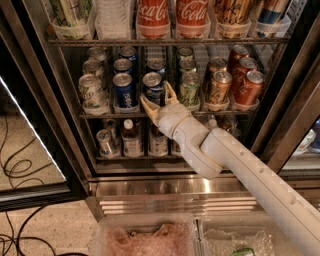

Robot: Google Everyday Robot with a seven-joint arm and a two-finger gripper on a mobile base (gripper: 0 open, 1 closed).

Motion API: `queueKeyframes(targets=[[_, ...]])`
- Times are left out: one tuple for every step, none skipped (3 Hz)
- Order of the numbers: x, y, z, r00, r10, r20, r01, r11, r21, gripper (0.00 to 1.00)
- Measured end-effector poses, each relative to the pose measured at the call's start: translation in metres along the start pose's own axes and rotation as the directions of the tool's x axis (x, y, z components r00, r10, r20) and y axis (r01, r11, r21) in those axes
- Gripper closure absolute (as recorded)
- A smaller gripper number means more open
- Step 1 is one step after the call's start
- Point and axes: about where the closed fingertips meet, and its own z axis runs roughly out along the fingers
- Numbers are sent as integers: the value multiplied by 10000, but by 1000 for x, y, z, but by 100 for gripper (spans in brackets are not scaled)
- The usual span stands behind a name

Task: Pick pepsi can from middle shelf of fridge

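Note:
The fridge [50, 125] stands open, and its middle shelf [107, 116] holds rows of cans in clear trays. Two columns of blue pepsi cans stand left of centre: one front can [124, 90] and, to its right, another front can [152, 84]. My gripper [155, 93] reaches in from the lower right on a white arm. It is closed, with one finger at the lower left of the right-hand front pepsi can and the other at its right side. The fingers hide the can's lower part. I cannot tell whether they touch it.
Green-white cans [91, 92] stand at the shelf's left and others [189, 87] right of the pepsi cans. Orange cans [220, 87] fill the right. Large Coca-Cola cans [152, 15] sit on the shelf above, bottles [131, 140] below. Clear bins [145, 235] lie on the floor in front.

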Motion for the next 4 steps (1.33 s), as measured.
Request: queueKeyframes(targets=[[0, 0, 0, 10000, 0, 0, 0, 10000, 0, 100], [-2, 0, -1, 10000, -12, -44, 12, 10000, -59, 100], [-18, -1, -8, 9999, 90, 56, -89, 9997, -215, 100], [-52, -3, -11, 9956, 316, 886, -275, 9985, -476, 100]])
